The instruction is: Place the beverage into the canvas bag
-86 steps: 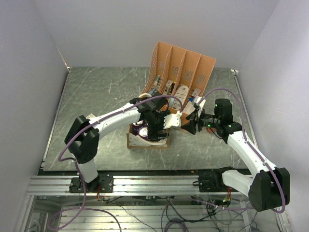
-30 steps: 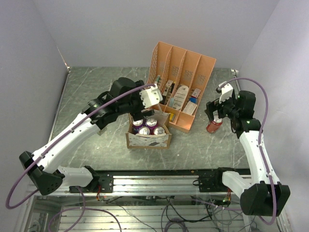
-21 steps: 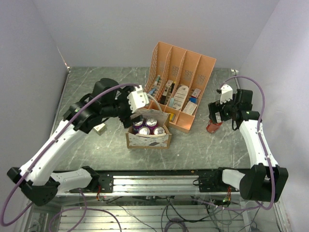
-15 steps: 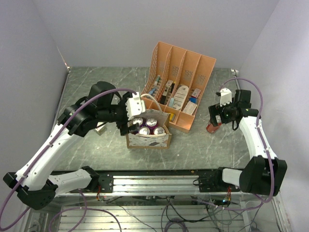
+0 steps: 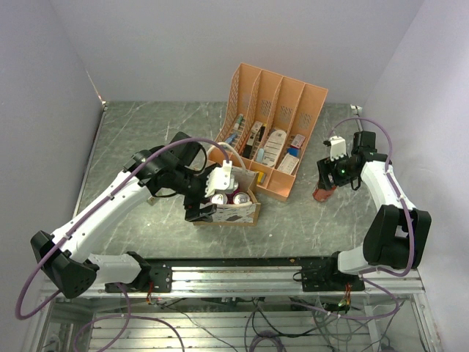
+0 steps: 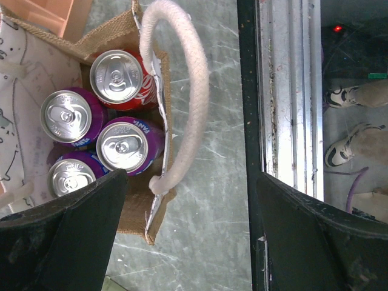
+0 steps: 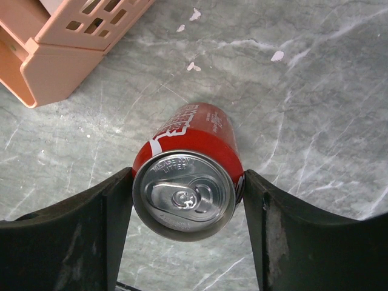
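"What's lost to you on the left?"
"My left finger (image 6: 60, 236) covers part of the lowest purple can (image 6: 71, 176), and the canvas bag (image 6: 139, 215) runs off the picture's edge."
"And right?"
"Whether my pads (image 7: 118, 206) actually press the red can (image 7: 197, 127), I can't tell"

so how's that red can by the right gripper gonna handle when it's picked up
The red can looks sealed on top, so probably full and heavy for its size. Its smooth round wall may slip in the right gripper. Likely stiff, though hard squeezing could dent it.
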Robot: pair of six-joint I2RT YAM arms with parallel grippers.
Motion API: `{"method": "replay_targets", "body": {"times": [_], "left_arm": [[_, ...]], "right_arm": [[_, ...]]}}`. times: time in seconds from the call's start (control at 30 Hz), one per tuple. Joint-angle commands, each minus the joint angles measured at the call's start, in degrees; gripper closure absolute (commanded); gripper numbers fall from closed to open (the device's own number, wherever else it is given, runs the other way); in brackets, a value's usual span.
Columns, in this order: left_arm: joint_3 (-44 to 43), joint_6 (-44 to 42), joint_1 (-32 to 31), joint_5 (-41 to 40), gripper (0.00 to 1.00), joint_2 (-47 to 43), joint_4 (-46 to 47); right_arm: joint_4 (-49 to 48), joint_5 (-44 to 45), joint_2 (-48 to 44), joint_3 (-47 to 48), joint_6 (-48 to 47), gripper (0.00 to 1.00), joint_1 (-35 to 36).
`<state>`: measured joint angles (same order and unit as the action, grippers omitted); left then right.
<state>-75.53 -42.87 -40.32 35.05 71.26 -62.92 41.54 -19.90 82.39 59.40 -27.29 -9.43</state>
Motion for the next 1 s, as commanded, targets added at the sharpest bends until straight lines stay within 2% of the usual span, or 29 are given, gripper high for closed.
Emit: {"method": "replay_targets", "body": {"times": [0.0, 0.2, 0.3, 0.47, 0.63, 0.77, 0.97], "left_arm": [[1.07, -0.65, -0.91, 3.07, 0.03, -0.05, 1.74], [2.05, 0.73, -2.65, -0.53, 0.04, 0.81, 7.32], [1.23, 0.97, -3.17, -0.15, 0.09, 2.0, 8.11], [-1.58, -2.41, -3.47, 0.65, 0.16, 3.83, 4.18], [-3.64, -5.11, -3.84, 1.52, 0.26, 5.47, 0.51], [-4.6, -5.94, -4.21, 1.89, 0.43, 6.02, -1.46], [-1.59, -8.33, -4.4, 2.82, 0.72, 4.79, -1.62]], "right_arm": [[-0.24, -1.6, 0.14, 1.73, -0.69, 0.39, -0.54], [1.92, -3.17, -0.71, 4.12, -2.04, 0.69, -0.5], [4.01, -4.27, -2.88, 6.15, -2.89, 0.84, -0.41], [7.53, -7.65, -6.55, 11.3, -4.0, 0.98, 0.49], [11.72, -12.67, -8.17, 19.11, -5.15, 1.0, 4.61], [12.17, -16.09, -8.32, 24.2, -4.87, 1.0, 10.95], [11.16, -22.88, -5.61, 30.17, -4.09, 1.0, 22.28]]}}
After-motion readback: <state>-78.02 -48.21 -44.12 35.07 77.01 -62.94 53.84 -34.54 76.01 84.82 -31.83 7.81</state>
